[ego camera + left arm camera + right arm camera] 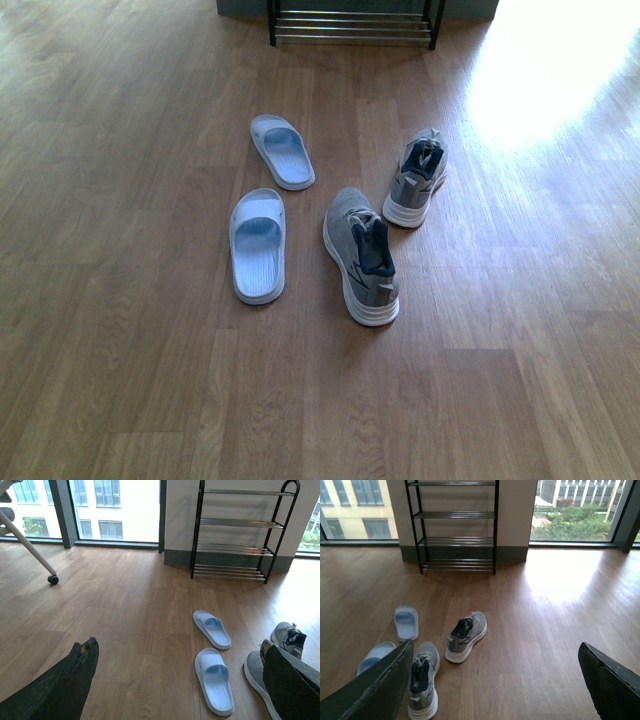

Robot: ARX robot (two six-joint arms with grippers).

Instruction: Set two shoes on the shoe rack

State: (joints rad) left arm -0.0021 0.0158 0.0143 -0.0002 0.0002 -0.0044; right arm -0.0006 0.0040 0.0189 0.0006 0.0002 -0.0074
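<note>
On the floor (120, 350), near sneaker (362, 257) and slide (258, 245) seem crowded — left gripper (177, 645) and right gripper (495, 647), both spread empty, could knock one aside.

Two sneakers (361, 255) (416, 178), two slides (259, 245) (282, 151), one rack (352, 25)

A light brown wood-plank floor (120, 380) carries everything. Two pale blue-white rubber slide sandals lie on it sole-down, the nearer sandal (258, 245) apart from the farther sandal (282, 151). To their right two grey knit sneakers with thick white soles stand upright, the nearer sneaker (361, 255) and the farther sneaker (416, 178). A black-framed shoe rack with chrome rod shelves (352, 22) stands on the floor by the far wall.
</note>
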